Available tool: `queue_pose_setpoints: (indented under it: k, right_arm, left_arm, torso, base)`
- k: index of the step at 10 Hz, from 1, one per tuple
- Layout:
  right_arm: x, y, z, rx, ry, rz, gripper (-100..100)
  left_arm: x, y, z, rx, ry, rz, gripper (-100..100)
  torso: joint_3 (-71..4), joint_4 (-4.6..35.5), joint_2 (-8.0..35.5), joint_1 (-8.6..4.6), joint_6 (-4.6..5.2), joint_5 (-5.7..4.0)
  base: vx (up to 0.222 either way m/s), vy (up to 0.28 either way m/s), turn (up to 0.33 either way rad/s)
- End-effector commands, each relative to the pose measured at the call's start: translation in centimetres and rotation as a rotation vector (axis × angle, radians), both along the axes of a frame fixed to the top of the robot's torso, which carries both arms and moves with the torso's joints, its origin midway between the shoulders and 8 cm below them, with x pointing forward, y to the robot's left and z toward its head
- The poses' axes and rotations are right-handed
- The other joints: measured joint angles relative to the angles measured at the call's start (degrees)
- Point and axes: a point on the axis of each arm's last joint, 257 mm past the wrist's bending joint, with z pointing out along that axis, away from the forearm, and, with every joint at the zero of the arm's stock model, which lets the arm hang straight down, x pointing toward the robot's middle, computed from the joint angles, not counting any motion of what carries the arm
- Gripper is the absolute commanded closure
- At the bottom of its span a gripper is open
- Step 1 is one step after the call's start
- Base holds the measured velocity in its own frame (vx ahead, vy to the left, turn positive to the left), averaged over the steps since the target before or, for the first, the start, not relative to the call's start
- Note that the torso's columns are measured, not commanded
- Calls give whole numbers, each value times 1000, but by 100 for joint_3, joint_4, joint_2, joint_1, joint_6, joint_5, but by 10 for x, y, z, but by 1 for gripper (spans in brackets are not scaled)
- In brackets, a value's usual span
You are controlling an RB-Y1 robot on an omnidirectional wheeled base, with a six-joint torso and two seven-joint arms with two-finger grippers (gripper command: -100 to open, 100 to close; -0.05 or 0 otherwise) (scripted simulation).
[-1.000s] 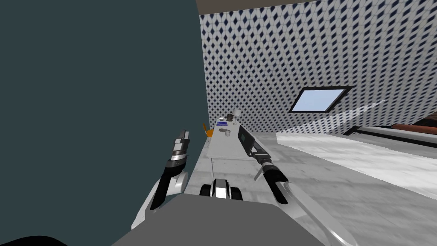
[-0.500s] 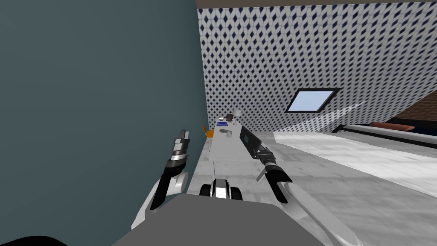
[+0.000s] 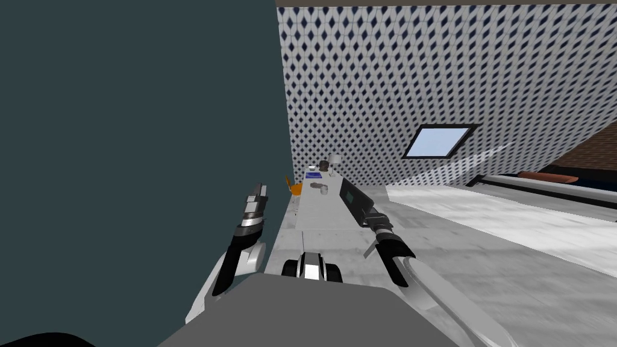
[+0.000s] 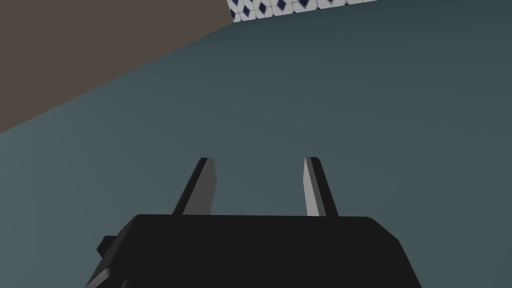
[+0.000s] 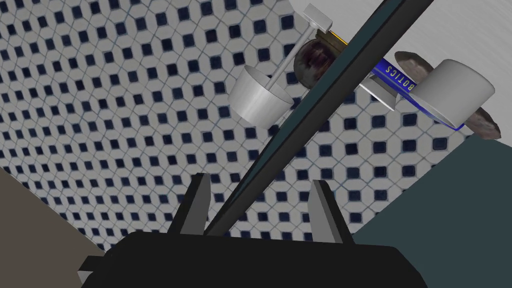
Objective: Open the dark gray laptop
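Observation:
The dark gray laptop sits at the right edge of a white table, its lid raised and slanting. In the right wrist view the lid's thin edge runs up between the fingers of my right gripper. That gripper is open, and the lid lies closer to one finger. In the head view my right gripper is at the lid's near end. My left gripper is raised beside the teal wall, open and empty.
At the table's far end stand a white cup-shaped thing on a stem, a white cylinder, a blue book and a dark round thing. An orange chair is left of the table. The teal wall is close on my left.
The head view has turned slightly, so the window sits further left. My right gripper and the lid have shifted a little to the right and nearer. The left arm has not moved.

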Motion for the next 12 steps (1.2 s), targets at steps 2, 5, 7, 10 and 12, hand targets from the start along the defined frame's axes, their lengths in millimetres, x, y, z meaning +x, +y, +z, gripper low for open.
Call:
queue_pose_setpoints:
  k: [2,5,7,10,12]
  right_arm:
    - [1,3,0,116,1,0,100]
    - [1,7,0,227,4,1,100]
    - [1,9,-1,273,9,0,100]
    - [2,15,-2,386,16,3,100]
    - [6,19,-8,450,15,4,100]
  left_arm:
    - [0,0,0,0,0,0,0]
    - [0,0,0,0,0,0,0]
    - [0,0,0,0,0,0,0]
    - [0,0,0,0,0,0,0]
    - [0,0,0,0,0,0,0]
  torso:
    - [-7,-9,-14,-11,3,-4]
    - [-11,-7,-20,-7,6,-3]
    - [-11,-8,-20,-7,5,-3]
    - [-8,-10,-16,-13,9,-7]
    - [-12,-15,-24,-12,10,-11]
  base:
    - [-7,-84,12]
    - [4,-93,-4]
    - [2,-75,1]
    - [-2,-67,-1]
    - [-7,-64,26]
